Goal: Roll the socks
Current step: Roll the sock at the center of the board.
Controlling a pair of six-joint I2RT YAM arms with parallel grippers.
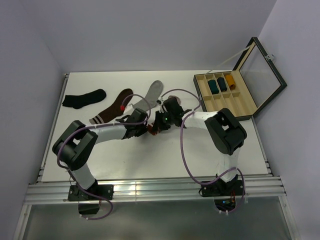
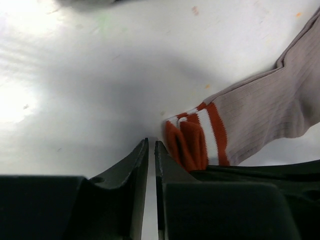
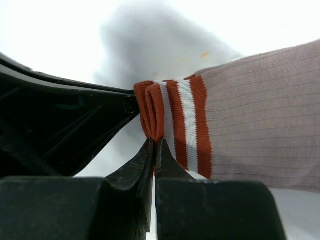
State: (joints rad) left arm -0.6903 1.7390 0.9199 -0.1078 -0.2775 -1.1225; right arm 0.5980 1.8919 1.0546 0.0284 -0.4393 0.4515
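I am watching a black sock and a brown sock lying left of the open wooden box holding rolled socks.

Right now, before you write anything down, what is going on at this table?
A pink sock lies mid-table, its red-and-white cuff folded over, a roll barely begun. The right pincer looks shut on the fold; the left pincer is slightly open beside it, holding nothing. The black sock and brown sock lie further left, untouched.

1. Robot lab bench cell.
2. White table boxed in by plain bare walls on three sides.
3. Left arm and right arm bolted to aluminium rail, purple cables looping loose.
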